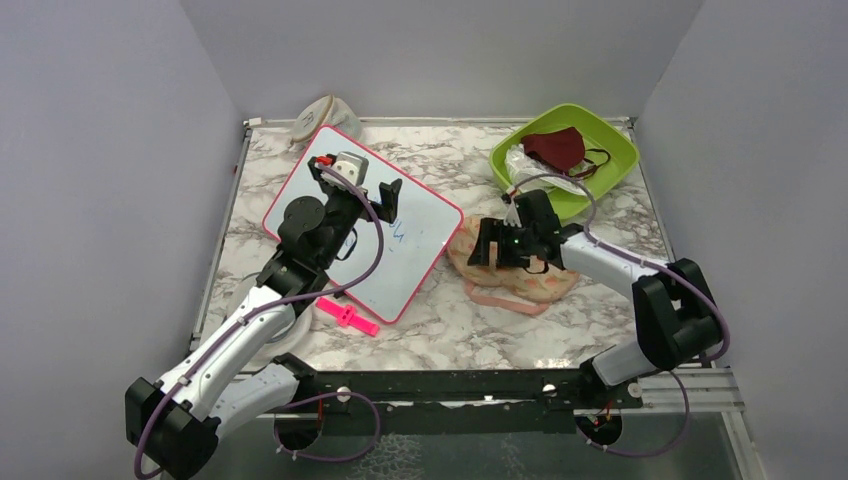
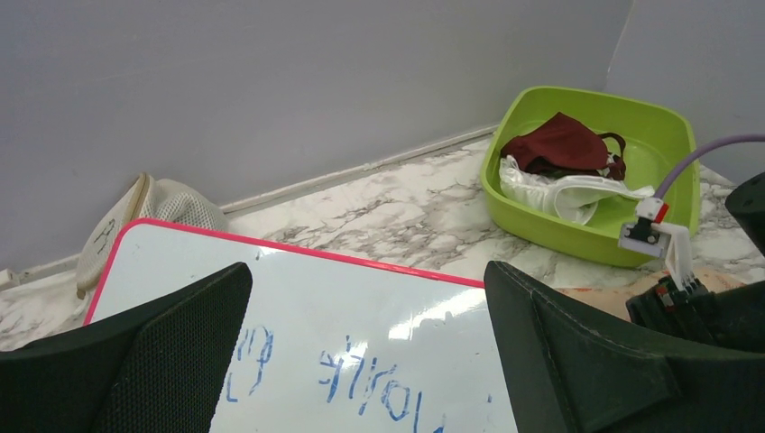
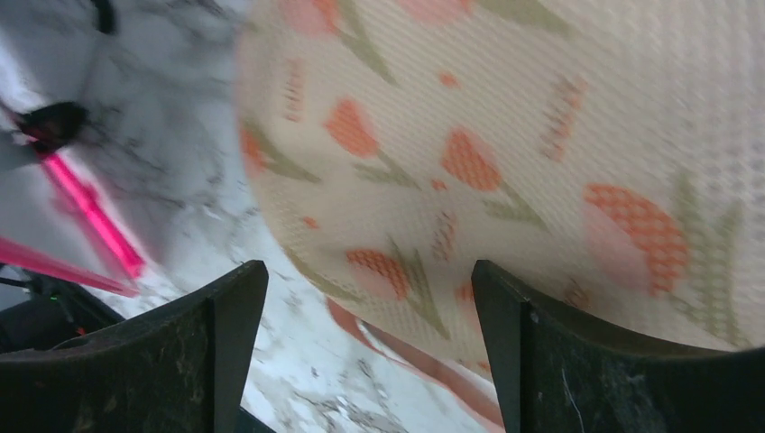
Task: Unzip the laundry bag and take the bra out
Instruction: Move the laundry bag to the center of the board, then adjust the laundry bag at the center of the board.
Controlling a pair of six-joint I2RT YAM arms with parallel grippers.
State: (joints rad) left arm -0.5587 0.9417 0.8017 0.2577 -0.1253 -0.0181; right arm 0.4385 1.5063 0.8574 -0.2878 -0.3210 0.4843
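Right wrist: right gripper (image 3: 365,275) wide, empty, over laundry bag (image 3: 541,135) edge; left gripper (image 2: 365,275) wide, empty.

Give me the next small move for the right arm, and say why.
Probably ease the right gripper down onto the pink zip edging of the laundry bag and hunt for the pull. Its jaws stand open just over the printed fabric, gripping nothing; the blurred wrist view shows no pull. The left gripper, open above the whiteboard, is not on the bag.

One each: laundry bag (image 1: 540,283), bra (image 2: 550,191), maroon mask (image 1: 553,148), green bin (image 2: 577,236), whiteboard (image 1: 420,250), pink clip (image 1: 348,316), beige pouch (image 1: 325,113).
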